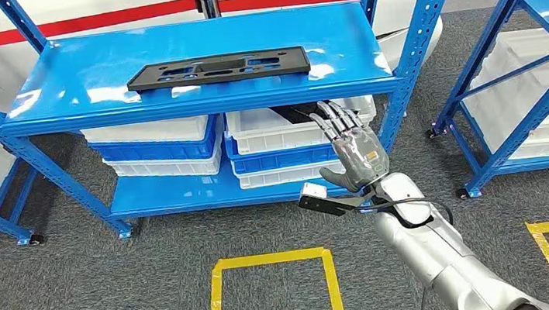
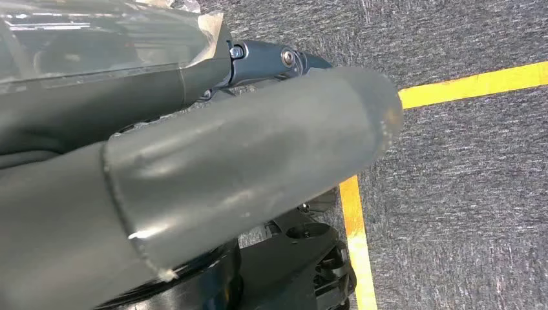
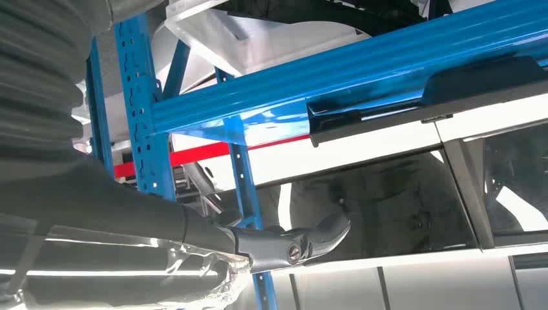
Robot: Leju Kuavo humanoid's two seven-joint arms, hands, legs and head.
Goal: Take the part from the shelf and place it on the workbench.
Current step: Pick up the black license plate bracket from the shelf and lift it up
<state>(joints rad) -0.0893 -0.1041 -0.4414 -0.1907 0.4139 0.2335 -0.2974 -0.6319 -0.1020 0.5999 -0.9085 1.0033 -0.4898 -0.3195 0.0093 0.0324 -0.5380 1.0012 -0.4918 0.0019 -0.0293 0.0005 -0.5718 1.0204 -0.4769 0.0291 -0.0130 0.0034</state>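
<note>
Right hand (image 1: pixel 354 150), fingers spread and empty, reaches toward the black part (image 1: pixel 219 68) on the blue shelf (image 1: pixel 52 79); it should grip the near edge squarely

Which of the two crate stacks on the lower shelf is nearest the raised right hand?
The right-side stack of white and blue plastic crates, directly behind the right hand; the left-side stack sits farther off.
</note>
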